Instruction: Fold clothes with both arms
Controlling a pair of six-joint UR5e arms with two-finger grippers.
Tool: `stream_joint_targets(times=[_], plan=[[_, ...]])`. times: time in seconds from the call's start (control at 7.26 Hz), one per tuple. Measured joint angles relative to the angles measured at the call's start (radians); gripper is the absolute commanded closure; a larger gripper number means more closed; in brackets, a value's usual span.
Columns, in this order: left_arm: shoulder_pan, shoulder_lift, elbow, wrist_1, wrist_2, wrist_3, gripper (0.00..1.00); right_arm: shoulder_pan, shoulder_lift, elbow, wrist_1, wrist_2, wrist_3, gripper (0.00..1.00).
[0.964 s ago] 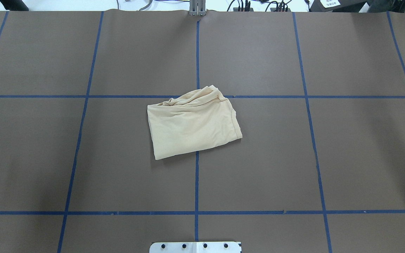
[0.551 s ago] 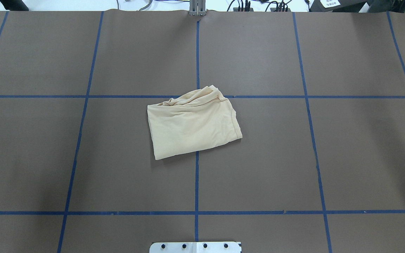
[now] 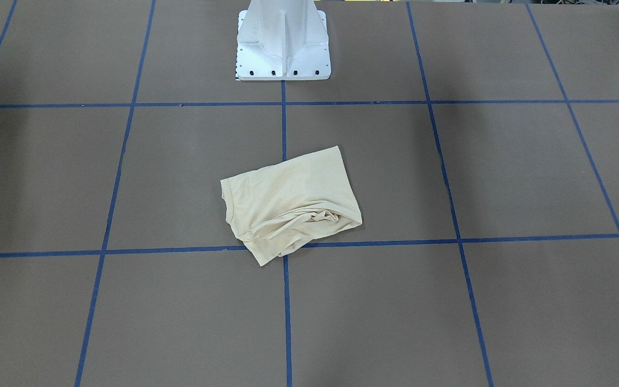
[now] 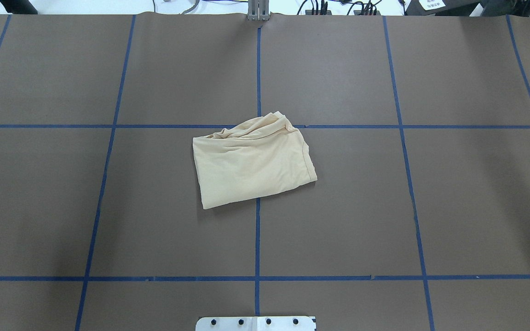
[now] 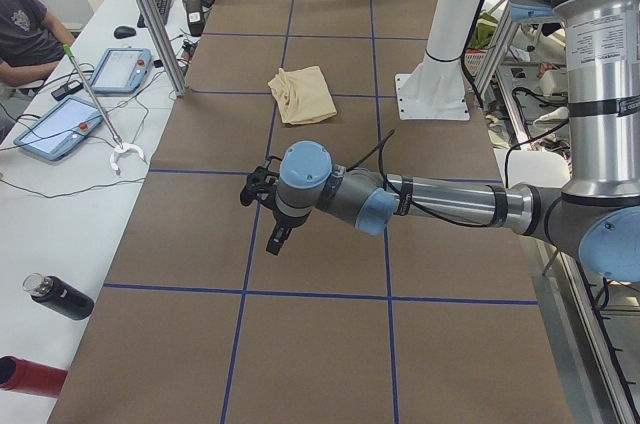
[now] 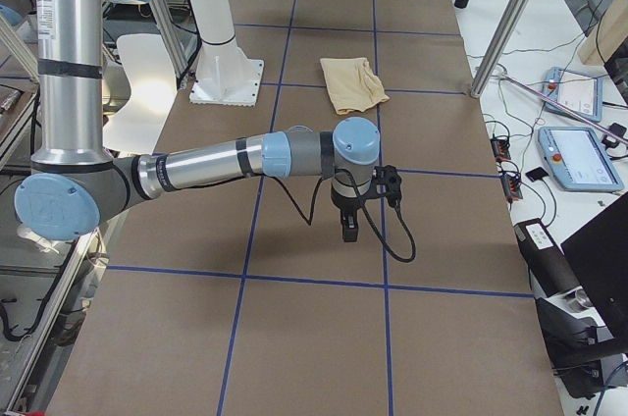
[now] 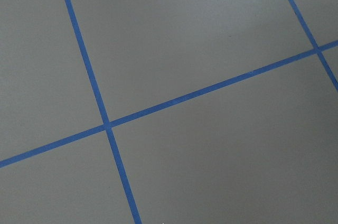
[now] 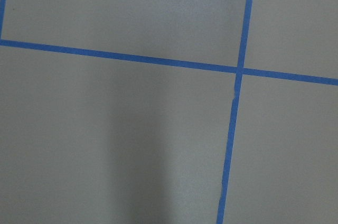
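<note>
Judging from how it lies, the T-shirt (image 4: 253,161) is already a compact folded packet at the middle of the table (image 4: 430,207), straddling the centre tape line (image 4: 257,239). Its face towards the robot is smooth and its edge on the operators' side is bunched and wrinkled. The left gripper (image 5: 277,242) hangs over bare table well out towards its own end, and the right gripper (image 6: 347,228) does likewise at the other end, both well apart from the cloth. Whether their fingers are apart or together I cannot tell, since only the side views show them. What seems left is tidying: bring both grippers in low from their own sides, pinch only the loose top layer at the rumpled edge, and draw it flat together so the thin fabric does not drag the layers beneath
</note>
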Motion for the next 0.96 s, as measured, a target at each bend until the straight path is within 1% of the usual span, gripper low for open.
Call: stream_joint_targets(times=[0.41,0.96], plan=[[0.002,-0.01,0.044,-0.006,0.043,-0.008,0.01,0.001,-0.008,-0.006,0.001,-0.055,-0.001,0.0],[0.002,-0.014,0.078,-0.008,0.047,-0.012,0.01,-0.001,-0.014,-0.062,0.016,-0.074,0.0,0.0]])
